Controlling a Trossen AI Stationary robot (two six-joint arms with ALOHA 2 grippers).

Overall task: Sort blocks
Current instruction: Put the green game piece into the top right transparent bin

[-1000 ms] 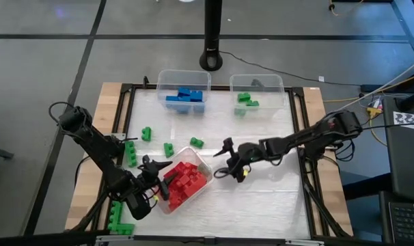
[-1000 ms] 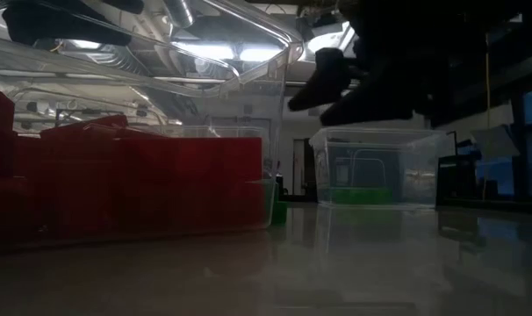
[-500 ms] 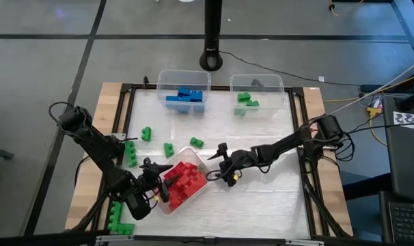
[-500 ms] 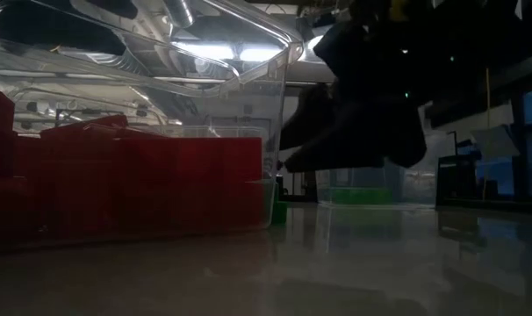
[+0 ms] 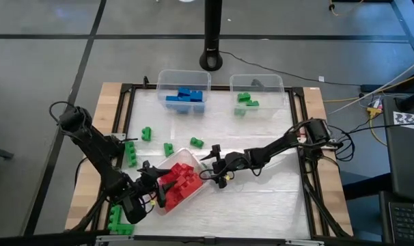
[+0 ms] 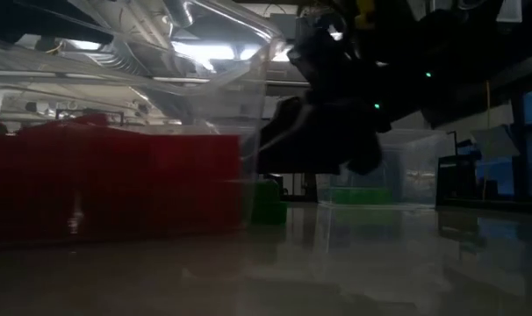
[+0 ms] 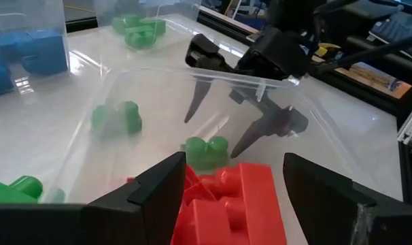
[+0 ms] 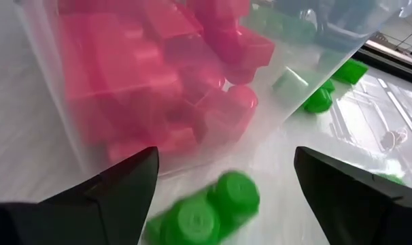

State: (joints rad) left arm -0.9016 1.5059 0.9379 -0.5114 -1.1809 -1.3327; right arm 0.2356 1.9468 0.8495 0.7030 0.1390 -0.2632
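Glossy white tabletop [image 5: 261,198] with 3 clear bins [image 5: 183,89], grey floor [image 5: 43,61] around.

Low view dim and backlit; right wrist view blurred; high view evenly lit.

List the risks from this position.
1. The right pincer is open close against the red-block bin; closing on the green block beside that wall might catch or shove the bin.
2. The left pincer sits over the red blocks at the bin's other side, so the arms could crowd each other.
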